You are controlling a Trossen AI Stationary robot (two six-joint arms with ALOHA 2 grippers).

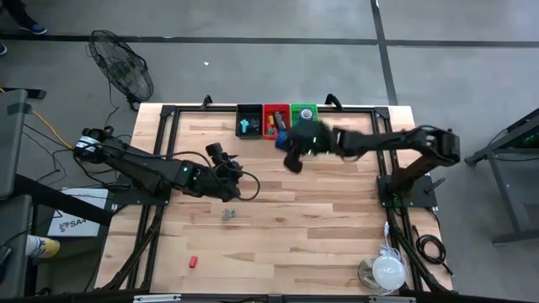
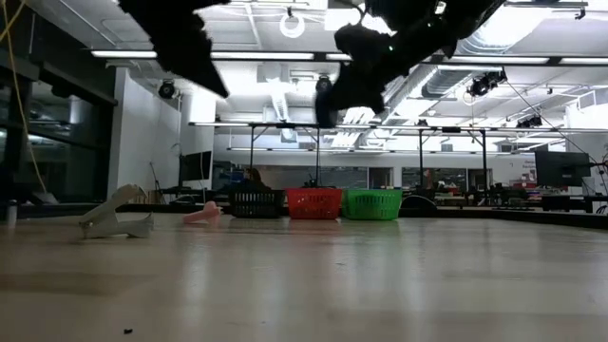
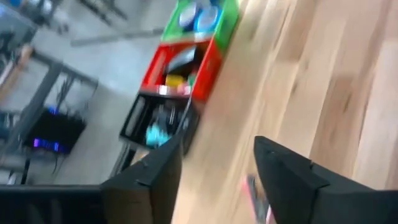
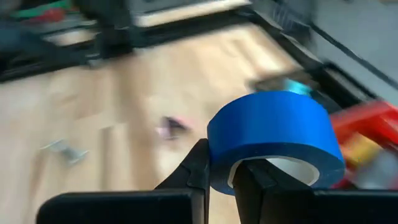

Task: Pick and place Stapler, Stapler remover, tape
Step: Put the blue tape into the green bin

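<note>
My right gripper (image 1: 293,160) is above the table near the bins, shut on a blue tape roll (image 4: 273,140). My left gripper (image 1: 229,183) hovers open over the table's middle; in its wrist view its fingers stand apart (image 3: 214,186) with a small pink thing (image 3: 258,199) on the wood below them. A grey metal stapler remover (image 1: 228,215) lies on the table, also seen in the low view (image 2: 114,220), with the pink thing (image 2: 202,214) beyond it. A small red object (image 1: 193,262) lies near the near edge. My right gripper pinches the tape roll's wall (image 4: 221,168) between its two fingers, one finger (image 4: 252,180) inside the roll's hole and the other (image 4: 199,165) outside. The roll is lifted clear of the table, with its hole facing along the fingers.
Three small bins stand in a row at the far edge: black (image 1: 249,120), red (image 1: 271,120) and green (image 1: 304,112), each with items inside. A white round object (image 1: 387,271) sits at the near right corner. Bare wood (image 1: 320,227) lies between.
</note>
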